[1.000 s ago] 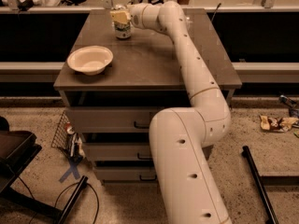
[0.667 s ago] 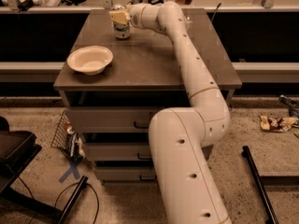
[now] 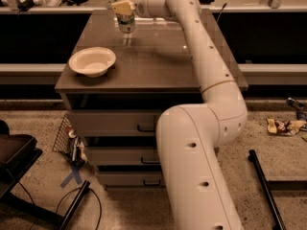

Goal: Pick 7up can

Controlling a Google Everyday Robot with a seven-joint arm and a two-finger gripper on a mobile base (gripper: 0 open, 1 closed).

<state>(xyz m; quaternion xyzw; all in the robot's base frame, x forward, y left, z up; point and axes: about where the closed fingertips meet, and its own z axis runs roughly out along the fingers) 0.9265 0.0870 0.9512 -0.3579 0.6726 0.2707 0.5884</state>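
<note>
My tool (image 3: pixel 123 7) sits at the far end of the counter (image 3: pixel 158 66), right at the top of the 7up can (image 3: pixel 126 24), with a pale part of it overlapping the can's upper rim. It is already pinching the can. The can is held upright off the counter, near its back edge, well apart from the white bowl (image 3: pixel 92 61) at the front left. Its faint reflection shows in the glossy surface just below it, and its base is above the counter, not touching it. I judge the can to be light and thin-walled: stiff enough along its height, but easy to dent if squeezed hard at mid-body, and smooth enough to slip in a weak grip. If it is full it will be heavier and firmer, and I cannot see which it is. The best hold looks to be across the straight side wall below the silvery shoulder, square to the can so it does not twist or tip. As for writing, I make out only white and green bands on the can. No brand name or lettering can be read on it, and none on the bowl or the counter either.
</note>
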